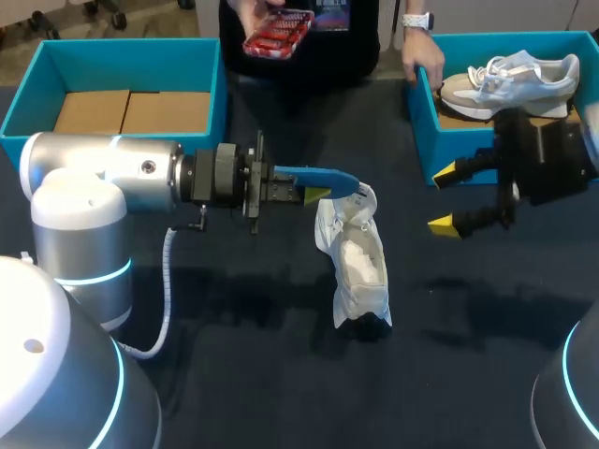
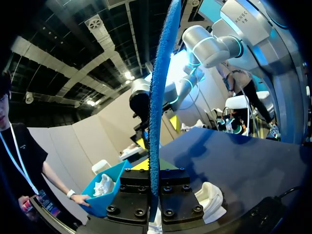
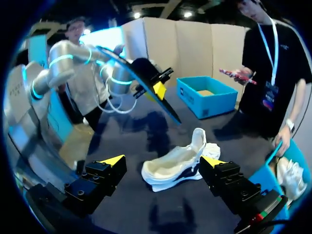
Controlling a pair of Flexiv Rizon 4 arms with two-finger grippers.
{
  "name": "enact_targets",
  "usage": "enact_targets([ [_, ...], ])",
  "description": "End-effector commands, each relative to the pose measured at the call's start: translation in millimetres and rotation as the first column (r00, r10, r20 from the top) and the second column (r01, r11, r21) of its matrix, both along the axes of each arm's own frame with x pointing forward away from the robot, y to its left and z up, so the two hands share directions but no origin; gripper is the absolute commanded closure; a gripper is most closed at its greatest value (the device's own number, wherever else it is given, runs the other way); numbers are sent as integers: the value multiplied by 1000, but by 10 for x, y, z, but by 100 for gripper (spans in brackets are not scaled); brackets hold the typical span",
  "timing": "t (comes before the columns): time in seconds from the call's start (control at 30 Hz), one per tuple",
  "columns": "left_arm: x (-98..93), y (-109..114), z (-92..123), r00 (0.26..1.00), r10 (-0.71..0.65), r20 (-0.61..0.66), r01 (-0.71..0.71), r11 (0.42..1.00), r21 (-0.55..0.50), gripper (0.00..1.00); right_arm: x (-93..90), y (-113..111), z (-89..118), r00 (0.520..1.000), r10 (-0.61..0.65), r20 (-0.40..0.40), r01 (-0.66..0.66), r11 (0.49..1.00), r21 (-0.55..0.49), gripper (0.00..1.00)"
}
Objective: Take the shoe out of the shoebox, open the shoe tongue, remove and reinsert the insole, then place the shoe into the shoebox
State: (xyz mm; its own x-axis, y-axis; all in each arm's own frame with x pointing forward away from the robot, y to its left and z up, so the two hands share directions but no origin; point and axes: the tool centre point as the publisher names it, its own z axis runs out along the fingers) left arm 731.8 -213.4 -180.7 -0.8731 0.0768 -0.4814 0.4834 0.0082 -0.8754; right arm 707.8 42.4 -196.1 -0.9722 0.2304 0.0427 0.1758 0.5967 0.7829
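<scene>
The left pincer (image 1: 301, 190) is clenched on the blue insole (image 1: 323, 178), gripping one end so the rest sticks straight out ahead of the fingers. In the left wrist view the insole (image 2: 158, 97) shows edge-on as a thin blue strip. A flat grip at one end like this leaves the free end ready to be steered back into the shoe, so I judge the removal done and the reinsertion next.

The white shoe (image 1: 357, 267) lies on the table (image 1: 234, 309) under the insole's free end. From the right wrist view the insole (image 3: 141, 80) hangs well clear of the shoe (image 3: 175, 165). The tongue stands up and back, which keeps the mouth open for the insole to go in.

The right pincer (image 1: 447, 198) is released, its fingers spread wide and holding nothing. It hangs beside the shoe, near the right shoebox (image 1: 426, 131). In its own view the right pincer (image 3: 162, 163) looks down on the shoe, likely placed to steady it or take it up.

The right shoebox holds a second shoe (image 1: 510, 79), and a person's hand (image 1: 421, 56) rests on its rim, perhaps bracing it. The left shoebox (image 1: 28, 98) stands well apart with only cardboard inside.

A printed label can be made out on the shoe's tongue, but none on the insole.
</scene>
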Motion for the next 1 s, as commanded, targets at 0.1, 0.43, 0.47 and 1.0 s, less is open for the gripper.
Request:
enact_targets([
  [0.1, -4, 1, -1, 1000, -1, 0, 1, 1000, 3, 100, 52, 15, 5, 995, 62, 79, -54, 994, -99, 0],
  [0.43, -4, 1, -1, 1000, -1, 0, 1, 1000, 3, 100, 68, 21, -52, 994, 73, 87, -63, 992, -112, 0],
  [0.47, -4, 1, -1, 1000, -1, 0, 1, 1000, 3, 100, 100, 8, -139, 992, 72, 102, -53, 983, -178, 0],
  [1.0, -415, -233, 68, 991, -9, -137, 1, 998, -59, 100, 175, -186, -706, 975, 82, 206, -22, 959, -283, 0],
])
